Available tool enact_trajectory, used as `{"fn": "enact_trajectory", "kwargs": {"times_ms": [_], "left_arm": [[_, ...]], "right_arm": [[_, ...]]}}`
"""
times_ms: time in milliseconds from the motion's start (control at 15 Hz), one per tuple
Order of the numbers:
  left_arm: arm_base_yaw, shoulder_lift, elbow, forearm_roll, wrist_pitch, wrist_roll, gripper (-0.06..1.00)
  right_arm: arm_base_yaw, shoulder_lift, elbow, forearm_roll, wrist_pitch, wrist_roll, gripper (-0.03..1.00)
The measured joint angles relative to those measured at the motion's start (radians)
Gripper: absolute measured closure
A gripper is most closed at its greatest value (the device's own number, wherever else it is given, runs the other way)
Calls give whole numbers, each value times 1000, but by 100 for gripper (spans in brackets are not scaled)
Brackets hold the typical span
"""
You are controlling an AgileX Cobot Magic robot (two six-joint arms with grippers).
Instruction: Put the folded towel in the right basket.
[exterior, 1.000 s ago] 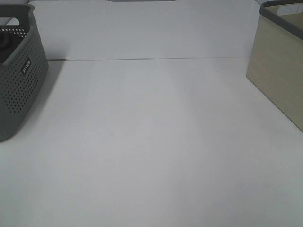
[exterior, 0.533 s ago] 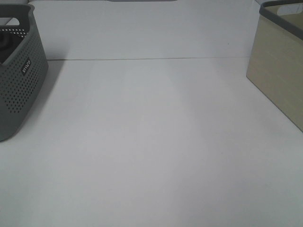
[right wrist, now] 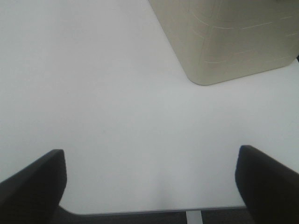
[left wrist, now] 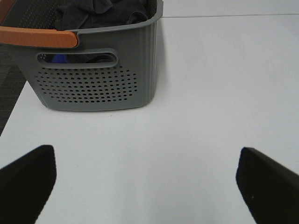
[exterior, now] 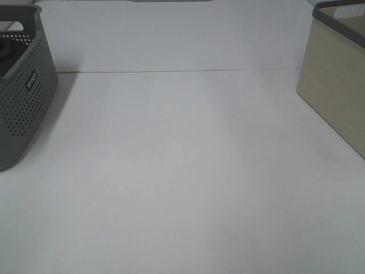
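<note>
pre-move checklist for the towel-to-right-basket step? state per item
1. Left gripper open, nothing between fingers: ok.
2. Right gripper open, nothing between fingers: ok.
3. Folded towel located: not ok. None shows on the table; only dark crumpled cloth in the grey perforated basket.
4. Beige right basket in place on the table, upright: ok.
5. Right basket interior free: cannot tell, inside hidden in every view.
6. Arms out of the overhead view: ok.

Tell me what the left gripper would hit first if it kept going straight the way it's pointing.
Probably the grey perforated basket. The left gripper is open with bare white table ahead, and the basket sits ahead, slightly off its centre line, so it could slip past; depth is unclear.
</note>
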Motion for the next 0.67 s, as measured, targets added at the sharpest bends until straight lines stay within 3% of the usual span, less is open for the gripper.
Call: {"fn": "enact_trajectory", "kwargs": {"times_ms": [667], "left_arm": [[0,0,0,0,0,0,-5]], "right_arm": [[0,0,0,0,0,0,2]]}}
